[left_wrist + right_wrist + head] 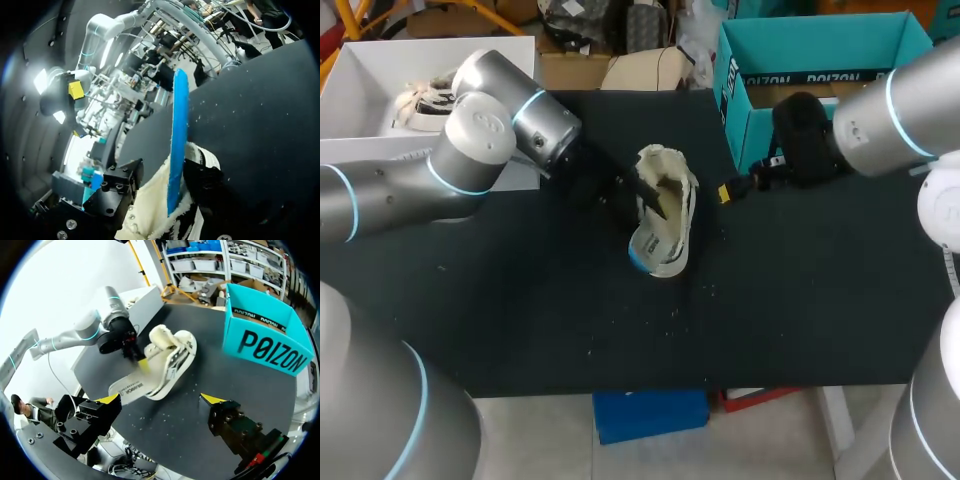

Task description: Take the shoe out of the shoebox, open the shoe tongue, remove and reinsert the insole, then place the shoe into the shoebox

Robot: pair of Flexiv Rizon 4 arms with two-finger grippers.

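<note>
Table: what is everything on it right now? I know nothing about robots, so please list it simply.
table: one, black, under everything.
shoe: one, cream, upright mid-table.
insole: one, pale top with blue underside, partly pulled out of the shoe.
shoebox: one, teal, open, at the table's far right corner.
left end effector: one, black with yellow tips, shut on the insole at the shoe.
right end effector: one, black with yellow tips, open and empty, above the table between shoe and shoebox.
</note>
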